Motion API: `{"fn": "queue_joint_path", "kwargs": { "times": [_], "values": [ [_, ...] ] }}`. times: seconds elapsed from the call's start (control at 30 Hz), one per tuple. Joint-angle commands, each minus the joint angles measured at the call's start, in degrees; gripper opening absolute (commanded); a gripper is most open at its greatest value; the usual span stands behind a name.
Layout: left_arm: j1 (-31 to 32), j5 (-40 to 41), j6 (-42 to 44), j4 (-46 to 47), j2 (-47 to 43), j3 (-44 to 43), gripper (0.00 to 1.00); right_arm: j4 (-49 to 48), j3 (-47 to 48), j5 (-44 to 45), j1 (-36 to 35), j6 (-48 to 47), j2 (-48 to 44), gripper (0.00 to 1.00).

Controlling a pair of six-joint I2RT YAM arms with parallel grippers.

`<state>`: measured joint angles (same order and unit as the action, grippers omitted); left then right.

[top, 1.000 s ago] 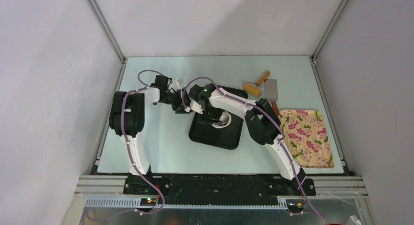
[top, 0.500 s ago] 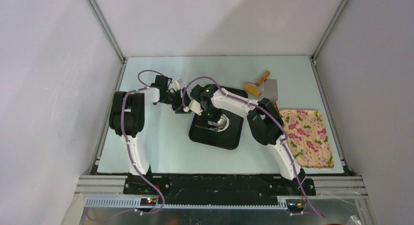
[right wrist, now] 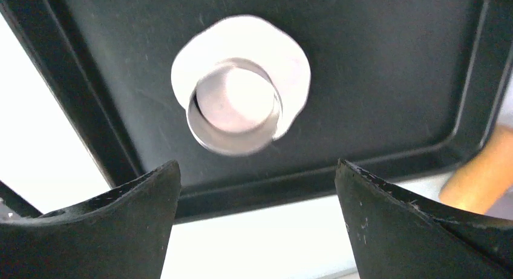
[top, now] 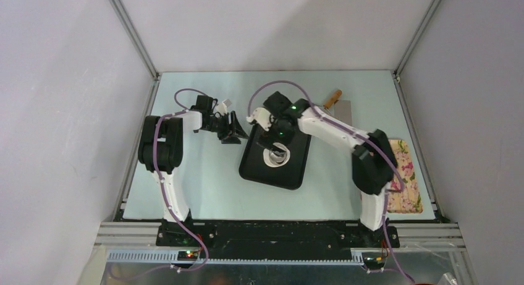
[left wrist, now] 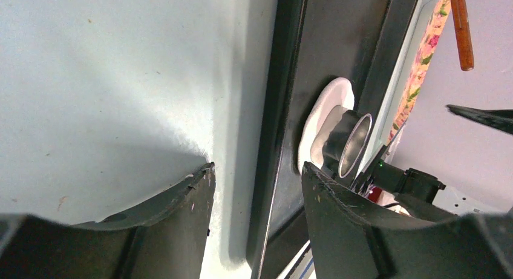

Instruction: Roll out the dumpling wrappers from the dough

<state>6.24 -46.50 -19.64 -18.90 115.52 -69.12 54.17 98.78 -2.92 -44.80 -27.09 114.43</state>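
As left gripper (left wrist: 257, 168) and right gripper (right wrist: 257, 164) gape, steel cup (right wrist: 231, 144) on dough (right wrist: 291, 67) (flat, white).

**Arm and Cup Blocked the View**

Seen from the top, the right arm (top: 337, 131) covered the roller (top: 333, 98) bar its handle, part of the scraper (top: 345, 109) and 1 side of the mat (top: 411, 186). The cup (right wrist: 235, 112) hid part of the dough (right wrist: 293, 64). The wrist picture's edge cut off a tan blur (right wrist: 481, 173).
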Motion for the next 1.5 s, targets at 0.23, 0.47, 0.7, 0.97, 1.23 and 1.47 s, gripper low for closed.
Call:
{"fn": "queue_joint_path", "kwargs": {
  "times": [0.23,0.47,0.7,0.97,1.23,1.47],
  "values": [
    [-0.63,2.36,0.82,-0.26,1.54,-0.74,0.6,-30.61,-26.0,-6.29,3.17,4.97,-14.7,0.99],
    [-0.66,5.04,4.12,-0.79,-5.24,-0.97,0.56,-30.07,-24.71,-14.96,7.4,12.26,-14.03,0.95],
    [1.58,9.34,8.3,-9.67,-9.65,-9.19,0.56,-23.01,-21.95,-23.96,14.85,17.01,-15.75,0.86],
    [11.21,15.08,8.96,-15.42,-7.12,-14.66,0.49,-19.06,-21.97,-27.32,16.88,17.94,-13.55,0.63],
    [18.2,16.7,8.75,-15.65,-5.41,-13.5,0.36,-20.95,-22.16,-27.91,16.9,20.35,-11.0,0.44],
    [21.61,19.2,9.7,-15.63,-4.95,-11.84,0.33,-22.77,-22.31,-29.08,16.87,22.1,-8.34,0.36]
  ]
}}
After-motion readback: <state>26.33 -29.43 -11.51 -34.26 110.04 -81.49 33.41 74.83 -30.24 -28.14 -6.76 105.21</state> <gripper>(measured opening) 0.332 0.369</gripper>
